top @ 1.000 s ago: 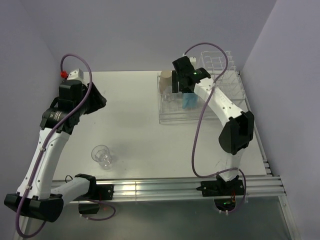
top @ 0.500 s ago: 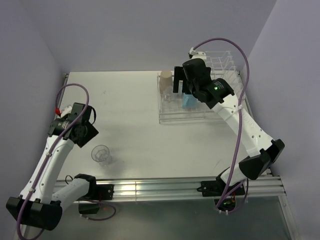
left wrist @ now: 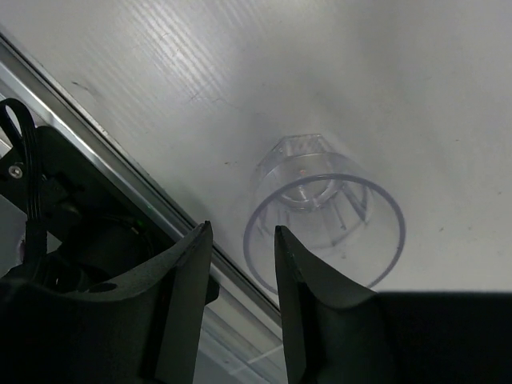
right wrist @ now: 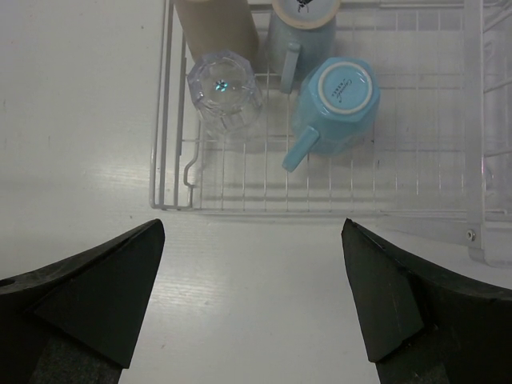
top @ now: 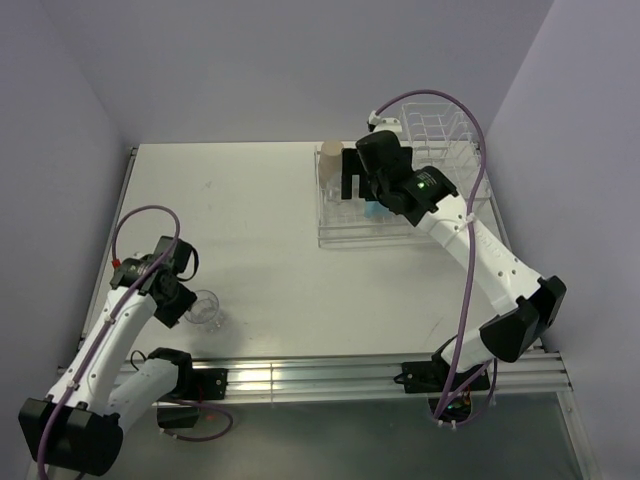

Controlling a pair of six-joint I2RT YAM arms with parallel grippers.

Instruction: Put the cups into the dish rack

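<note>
One clear tumbler [top: 208, 311] stands upright on the table at the near left; it also shows in the left wrist view [left wrist: 324, 216]. My left gripper [top: 184, 300] hovers just left of it, its jaws a little apart and empty [left wrist: 242, 228]. The white dish rack [top: 332, 240] stands at the far right, and the right wrist view shows its front rim [right wrist: 320, 211]. It holds the tan paper cup [right wrist: 216, 24], an upturned clear tumbler [right wrist: 224, 88], a light blue mug [right wrist: 300, 36] and an upturned light blue handled cup [right wrist: 336, 100]. My right gripper [top: 365, 190] hangs wide open and empty above the rack's near edge [right wrist: 253, 224].
Tall upright dividers [top: 440, 120] rise at the rack's far right end. The aluminium rail [top: 330, 375] with both arm bases runs along the table's near edge, close to the loose tumbler. The purple walls close in on the left, back and right.
My left arm has swung down from the far left to beside the loose tumbler. My right arm has swung its elbow out to the right, and its gripper has stayed over the rack, open and empty.
</note>
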